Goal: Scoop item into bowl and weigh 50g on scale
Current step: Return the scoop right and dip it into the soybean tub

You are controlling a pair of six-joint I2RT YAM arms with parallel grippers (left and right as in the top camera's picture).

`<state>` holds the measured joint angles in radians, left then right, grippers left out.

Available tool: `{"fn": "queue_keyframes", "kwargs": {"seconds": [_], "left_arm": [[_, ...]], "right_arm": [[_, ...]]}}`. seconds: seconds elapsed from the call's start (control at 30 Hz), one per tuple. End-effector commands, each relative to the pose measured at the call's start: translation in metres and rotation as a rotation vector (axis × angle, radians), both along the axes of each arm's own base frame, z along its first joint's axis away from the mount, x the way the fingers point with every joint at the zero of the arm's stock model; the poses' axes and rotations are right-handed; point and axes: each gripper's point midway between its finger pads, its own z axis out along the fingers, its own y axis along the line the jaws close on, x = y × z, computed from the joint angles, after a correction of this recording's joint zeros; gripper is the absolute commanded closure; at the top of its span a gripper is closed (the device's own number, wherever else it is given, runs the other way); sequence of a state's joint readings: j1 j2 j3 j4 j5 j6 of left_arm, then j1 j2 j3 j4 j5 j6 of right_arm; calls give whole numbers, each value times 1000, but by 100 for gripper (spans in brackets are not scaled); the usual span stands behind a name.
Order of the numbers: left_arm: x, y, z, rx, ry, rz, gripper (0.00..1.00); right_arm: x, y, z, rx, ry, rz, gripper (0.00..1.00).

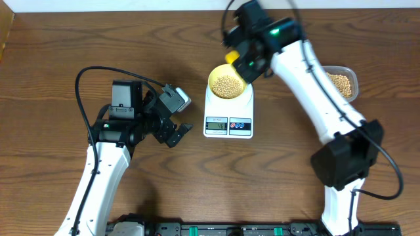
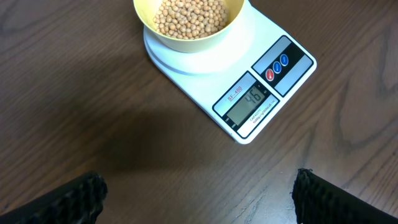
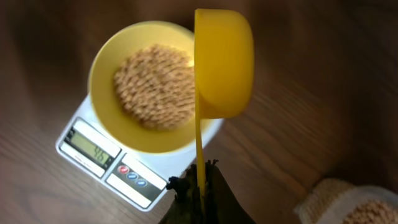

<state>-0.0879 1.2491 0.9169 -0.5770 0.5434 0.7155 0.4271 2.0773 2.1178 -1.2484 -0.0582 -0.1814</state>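
The bowl [image 1: 212, 80] sits on the scale [image 1: 244, 109] near the middle of the table [image 1: 52, 78], holding a mound of beans [image 2: 189, 15]; the display [image 2: 252, 99] appears to read 46, so I judge the weighing just short of the 50g target. The right jaws pinch the thin handle of the yellow scoop [image 3: 222, 62], which hangs tipped on its side over the bowl's rim, its mouth turned toward the beans; whether any beans are left inside it cannot be told from these views. The left jaws are spread wide and hold nothing, hovering over bare table just beside the scale. The clear tub [image 1: 342, 83] of spare beans lies well apart, on the right arm's side.

The main risk is overshoot; only a few grams are wanted, and a full scoop tipped in would carry the reading past target. Beans poured so near the rim may bounce onto the scale plate or the table; a knock of scoop on bowl would disturb the reading.
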Motion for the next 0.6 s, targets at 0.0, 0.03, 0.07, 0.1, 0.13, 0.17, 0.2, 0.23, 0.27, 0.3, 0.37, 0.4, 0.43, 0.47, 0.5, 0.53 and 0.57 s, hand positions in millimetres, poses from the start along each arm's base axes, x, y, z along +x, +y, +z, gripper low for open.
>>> {"fn": "queue_keyframes", "kwargs": {"seconds": [0.0, 0.03, 0.07, 0.1, 0.13, 0.17, 0.2, 0.23, 0.27, 0.3, 0.37, 0.4, 0.43, 0.47, 0.5, 0.53, 0.57], "left_arm": [[1, 2, -2, 13, -3, -7, 2], [1, 2, -2, 13, -3, -7, 2], [1, 2, -2, 13, -3, -7, 3], [1, 2, -2, 13, -3, -7, 2], [1, 2, -2, 13, -3, -7, 2], [1, 2, -2, 13, -3, -7, 2], [1, 2, -2, 13, -3, -7, 2], [1, 2, -2, 13, -3, -7, 3], [1, 2, -2, 13, -3, -7, 2], [1, 2, -2, 13, -3, -7, 2], [1, 2, -2, 13, -3, -7, 3], [1, 2, -2, 13, -3, -7, 2], [1, 2, -2, 13, -3, -7, 2], [1, 2, -2, 13, -3, -7, 3], [1, 2, -2, 13, -3, -7, 2], [1, 2, -2, 13, -3, -7, 2], [1, 2, -2, 13, -3, -7, 2]], "right_arm": [[5, -30, 60, 149, -67, -142, 99], [6, -43, 67, 155, -72, -170, 99], [5, -57, 71, 156, -72, -204, 99], [4, -70, 74, 154, -69, -232, 99], [2, -84, 76, 149, -60, -264, 99], [-2, -99, 78, 144, -47, -300, 99], [-6, -114, 78, 138, -29, -335, 99], [-11, -131, 76, 128, -2, -375, 99], [-16, -143, 74, 119, 22, -403, 99], [-21, -157, 71, 110, 50, -437, 99], [-30, -182, 64, 94, 106, -501, 99], [-33, -192, 60, 89, 126, -527, 99], [-35, -201, 56, 86, 142, -548, 99], [-37, -210, 52, 83, 154, -564, 99], [-37, -215, 49, 79, 161, -566, 99], [-37, -220, 45, 73, 169, -561, 99], [-37, -223, 40, 65, 180, -554, 99]]}}
